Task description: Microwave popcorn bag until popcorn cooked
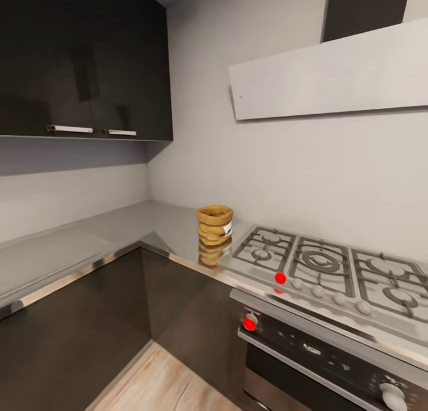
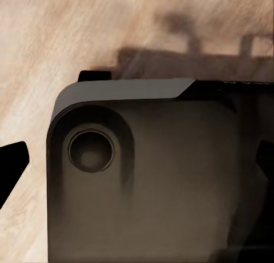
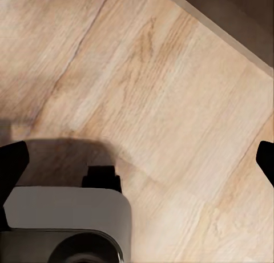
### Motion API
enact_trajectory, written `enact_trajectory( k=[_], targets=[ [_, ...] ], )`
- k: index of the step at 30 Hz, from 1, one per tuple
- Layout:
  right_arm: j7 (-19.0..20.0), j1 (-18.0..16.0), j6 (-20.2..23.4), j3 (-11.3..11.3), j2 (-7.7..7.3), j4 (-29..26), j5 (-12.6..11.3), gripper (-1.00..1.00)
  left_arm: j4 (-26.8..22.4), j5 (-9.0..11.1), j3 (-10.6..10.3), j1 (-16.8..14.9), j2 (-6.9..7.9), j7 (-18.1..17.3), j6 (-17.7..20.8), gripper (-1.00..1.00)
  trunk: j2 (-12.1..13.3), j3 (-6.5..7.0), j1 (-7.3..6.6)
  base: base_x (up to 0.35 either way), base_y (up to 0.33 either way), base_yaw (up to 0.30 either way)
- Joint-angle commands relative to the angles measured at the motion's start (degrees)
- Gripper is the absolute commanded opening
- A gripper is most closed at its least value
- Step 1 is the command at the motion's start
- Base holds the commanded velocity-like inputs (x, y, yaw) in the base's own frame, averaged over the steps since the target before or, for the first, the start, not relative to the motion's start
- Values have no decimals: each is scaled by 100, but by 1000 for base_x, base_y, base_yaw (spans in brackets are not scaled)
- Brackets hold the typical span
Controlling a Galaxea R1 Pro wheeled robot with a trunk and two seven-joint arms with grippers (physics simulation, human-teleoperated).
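Observation:
The popcorn bag (image 1: 214, 223), a crumpled tan-brown paper sack with a rolled open rim, stands upright on the grey steel countertop (image 1: 160, 223) just left of the gas hob. The microwave is out of view. My left gripper (image 2: 137, 166) hangs open over the robot's grey base (image 2: 148, 183), its dark fingertips (image 2: 11, 172) far apart and holding nothing. My right gripper (image 3: 137, 160) is also open and empty, above the wooden floor (image 3: 171, 103), far from the bag.
A gas hob (image 1: 321, 262) with grey grates sits right of the bag, over a steel built-in oven (image 1: 321, 351). Dark upper cabinets (image 1: 83, 60) hang at the left, and a range hood (image 1: 333, 72) at the right. The countertop wraps an inner corner, with wooden floor (image 1: 160, 381) in front.

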Motion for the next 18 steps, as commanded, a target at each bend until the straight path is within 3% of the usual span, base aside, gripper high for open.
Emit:
enact_trajectory(
  k=[1, 14, 18],
  targets=[
    [-23, -7, -28, -47, -2, 17, 58, 100, 2, 17, 10, -2, 0, -15, -15, 100, -4, -6, 3, 277, 246, 0],
    [-5, -7, -52, -46, 7, 24, 52, 100, 2, 17, 15, -2, 0, -15, -38, 100, -4, -6, 3, 262, 254, 0],
    [-5, -7, -48, -45, 24, 26, 47, 100, 2, 17, 19, -2, 0, -15, -48, 100, -4, -6, 3, 93, 106, -15]
  ],
)
